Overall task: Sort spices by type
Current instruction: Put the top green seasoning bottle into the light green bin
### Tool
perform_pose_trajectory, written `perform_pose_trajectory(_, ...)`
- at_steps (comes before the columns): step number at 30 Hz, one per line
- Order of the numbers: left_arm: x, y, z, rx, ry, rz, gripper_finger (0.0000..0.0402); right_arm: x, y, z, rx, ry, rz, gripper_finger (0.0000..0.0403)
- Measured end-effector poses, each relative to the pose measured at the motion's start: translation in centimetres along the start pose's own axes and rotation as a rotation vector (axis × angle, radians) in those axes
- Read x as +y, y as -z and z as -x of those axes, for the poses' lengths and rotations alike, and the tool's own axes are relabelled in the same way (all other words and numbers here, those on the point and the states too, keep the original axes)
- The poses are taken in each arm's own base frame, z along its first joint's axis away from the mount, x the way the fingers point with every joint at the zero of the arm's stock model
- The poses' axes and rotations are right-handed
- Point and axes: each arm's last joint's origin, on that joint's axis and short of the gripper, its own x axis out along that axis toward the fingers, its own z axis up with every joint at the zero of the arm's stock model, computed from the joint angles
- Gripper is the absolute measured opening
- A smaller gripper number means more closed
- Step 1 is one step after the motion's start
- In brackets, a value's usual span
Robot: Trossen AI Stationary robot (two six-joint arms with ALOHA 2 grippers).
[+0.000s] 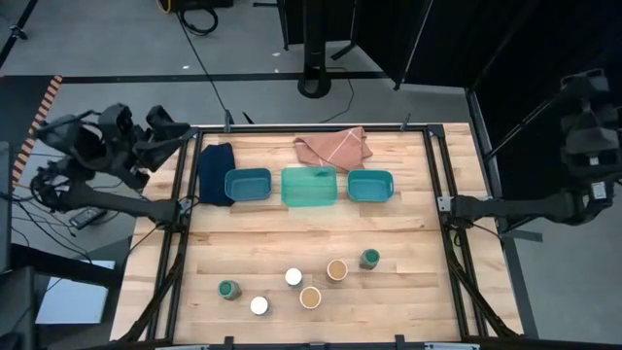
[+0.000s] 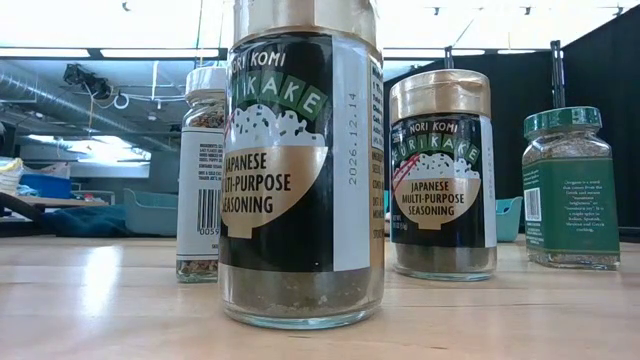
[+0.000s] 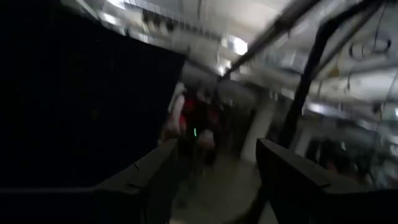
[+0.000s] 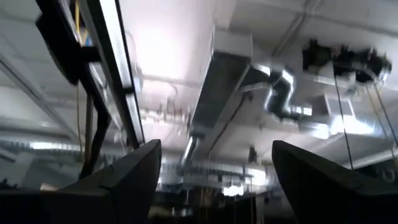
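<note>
Six spice jars stand on the near half of the wooden table. Seen from above, they are two green-lidded jars (image 1: 369, 259) (image 1: 228, 290), two tan-lidded jars (image 1: 336, 269) (image 1: 310, 297) and two white-lidded jars (image 1: 293, 277) (image 1: 259, 305). The low view shows a furikake jar (image 2: 300, 170) closest, a second one (image 2: 440, 180), a white-lidded jar (image 2: 205, 170) and a green jar (image 2: 570, 190). My left gripper (image 3: 214, 186) is raised off the table's far left corner, open and holding nothing. At the right side, off the table, my right gripper (image 4: 214, 180) points at the ceiling, open and holding nothing.
Three teal trays (image 1: 248, 185) (image 1: 310, 187) (image 1: 370, 186) sit in a row across the far half of the table. A dark blue cloth (image 1: 216, 173) lies left of them and a pink cloth (image 1: 332, 148) behind them. Black frame rails run along both table sides.
</note>
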Motion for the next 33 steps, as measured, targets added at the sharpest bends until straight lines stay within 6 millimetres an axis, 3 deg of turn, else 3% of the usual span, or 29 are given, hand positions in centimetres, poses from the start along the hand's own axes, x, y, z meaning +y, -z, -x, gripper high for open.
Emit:
perform_pose_trajectory(4,-0.4,-0.9,-0.7,0.130,-0.043,-0.012,0.0224,-0.3,1.6,-0.7,0.298,0.110,-0.063,0.0307)
perform_pose_trajectory(11,-0.3,-0.4,-2.0,0.250,-0.107,-0.028,0.0224,-0.1,9.9,-2.7,0.928,0.169,-0.276,0.0307)
perform_pose_trajectory(17,0.0,0.3,-2.8,0.286,-0.163,-0.057,0.0224,1.2,16.4,-5.8,1.240,0.025,-0.485,0.0302)
perform_pose_trajectory(23,0.2,0.8,-3.1,0.328,-0.186,-0.074,0.0224,4.2,22.4,-7.1,1.530,-0.089,-0.429,0.0293)
perform_pose_trajectory(28,0.7,2.5,-3.8,0.393,-0.190,-0.124,0.0224,7.9,26.9,-5.8,1.733,-0.154,-0.360,0.0282)
perform_pose_trajectory(33,1.7,5.6,-4.7,0.445,-0.211,-0.199,0.0224,11.7,30.1,-4.2,1.828,-0.189,-0.315,0.0273)
